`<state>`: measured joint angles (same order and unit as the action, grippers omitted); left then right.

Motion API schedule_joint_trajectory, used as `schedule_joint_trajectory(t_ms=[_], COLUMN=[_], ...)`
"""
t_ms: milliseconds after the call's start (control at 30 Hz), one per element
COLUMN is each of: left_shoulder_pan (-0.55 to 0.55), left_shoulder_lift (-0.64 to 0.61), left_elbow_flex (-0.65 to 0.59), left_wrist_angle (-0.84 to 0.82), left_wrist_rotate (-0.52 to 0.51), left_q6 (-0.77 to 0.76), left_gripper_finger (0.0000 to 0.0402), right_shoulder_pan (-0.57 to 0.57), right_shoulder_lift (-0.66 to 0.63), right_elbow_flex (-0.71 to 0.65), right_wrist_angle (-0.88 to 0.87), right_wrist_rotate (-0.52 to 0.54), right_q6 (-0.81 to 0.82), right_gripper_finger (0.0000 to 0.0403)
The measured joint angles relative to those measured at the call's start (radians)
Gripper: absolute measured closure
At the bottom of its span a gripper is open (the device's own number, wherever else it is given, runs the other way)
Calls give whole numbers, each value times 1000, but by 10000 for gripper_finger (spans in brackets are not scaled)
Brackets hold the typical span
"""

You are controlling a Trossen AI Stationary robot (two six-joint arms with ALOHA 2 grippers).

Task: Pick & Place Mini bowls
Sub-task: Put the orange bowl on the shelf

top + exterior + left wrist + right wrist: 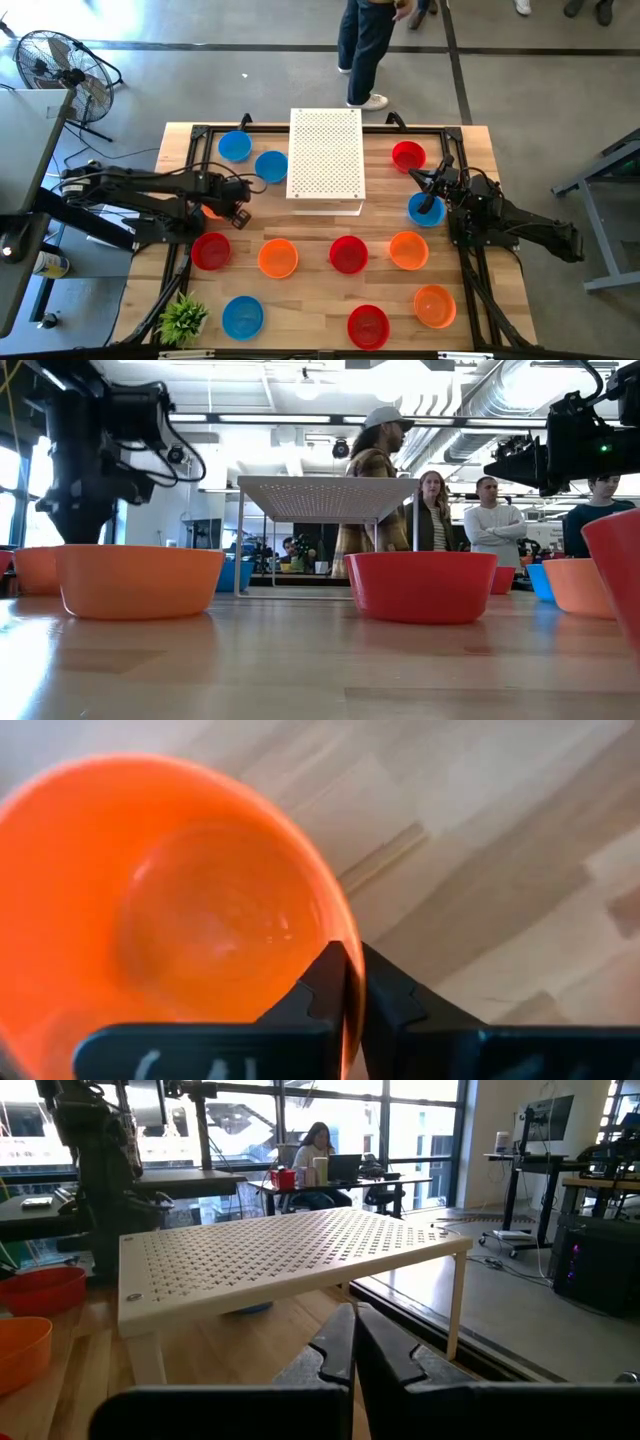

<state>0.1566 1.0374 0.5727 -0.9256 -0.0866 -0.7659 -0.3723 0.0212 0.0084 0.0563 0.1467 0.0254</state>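
My left gripper (236, 207) is at the table's left, shut on an orange mini bowl (170, 910) that shows only as an orange sliver under the arm in the high view (211, 210). My right gripper (354, 1342) is shut and holds nothing. It hangs raised at the table's right, over a blue bowl (424, 211), facing the white platform. Several more red, orange and blue bowls rest on their bases: blue (235, 146), blue (271, 166), red (408, 155), red (211, 250), orange (278, 258), red (348, 253), orange (408, 250), blue, red, orange. My left gripper pinches the orange bowl's rim (346, 988), one finger inside the bowl and the other outside its wall. The fingers come from above, pointing down. Whether the bowl's base is on the table or lifted clear, I cannot tell.
The white perforated platform (325, 155) stands on legs at the table's far middle. A small green plant (183, 318) sits at the near left corner. A person's legs (362, 50) show beyond the far edge, with more people in the room behind (495, 520). Bare wood lies between the bowl rows.
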Motion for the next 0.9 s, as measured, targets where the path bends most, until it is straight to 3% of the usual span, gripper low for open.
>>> schedule_joint_trajectory(t_ms=[333, 533, 900], left_shoulder_pan=[1, 106, 211], left_shoulder_lift=[0, 52, 361], left_elbow_flex=[305, 571, 979], left_wrist_angle=[-81, -93, 18], left_wrist_rotate=[-87, -110, 8], left_q6=[198, 416, 894], left_gripper_finger=[399, 400, 401], right_shoulder_pan=[0, 0, 0], right_shoulder_lift=[0, 0, 0], right_elbow_flex=[0, 0, 0], right_wrist_angle=[0, 0, 0], right_wrist_rotate=[0, 0, 0], right_q6=[0, 0, 0], right_gripper_finger=[402, 402, 402])
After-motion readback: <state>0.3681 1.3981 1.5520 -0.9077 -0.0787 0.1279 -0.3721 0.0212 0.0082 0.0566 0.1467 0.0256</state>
